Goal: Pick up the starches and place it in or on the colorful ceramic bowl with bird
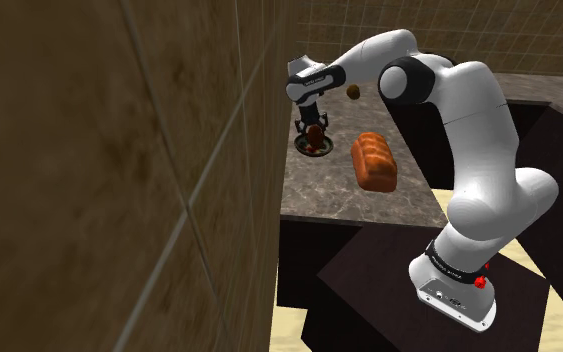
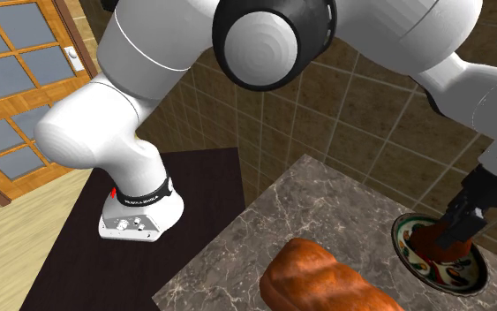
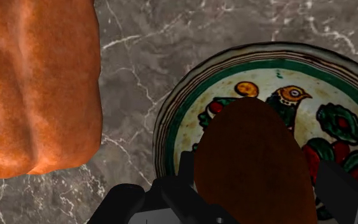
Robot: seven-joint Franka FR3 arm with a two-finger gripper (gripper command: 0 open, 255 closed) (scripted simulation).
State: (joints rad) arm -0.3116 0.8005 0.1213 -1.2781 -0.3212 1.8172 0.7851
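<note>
A dark brown oval starch item, like a potato (image 3: pixel 254 165), is clasped between my black fingers (image 3: pixel 187 167). My gripper (image 3: pixel 260 178) is shut on it right over the colourful bowl (image 3: pixel 190 95), whose inside shows a painted bird (image 3: pixel 290 97) and green and red leaves. In the shoulder view the gripper (image 1: pixel 314 128) points down at the bowl (image 1: pixel 315 150) near the tiled wall. The second exterior view has the brown item (image 2: pixel 439 243) low inside the bowl (image 2: pixel 407 245); I cannot tell whether it touches the bottom.
An orange-brown bread loaf (image 1: pixel 374 160) (image 2: pixel 326 278) (image 3: pixel 37 83) lies on the grey marble counter (image 1: pixel 369 205) beside the bowl. A small brown round thing (image 1: pixel 353 91) sits farther back. A tiled wall (image 1: pixel 119 180) runs close along the shoulder view's left. The dark stand (image 1: pixel 409 290) is below.
</note>
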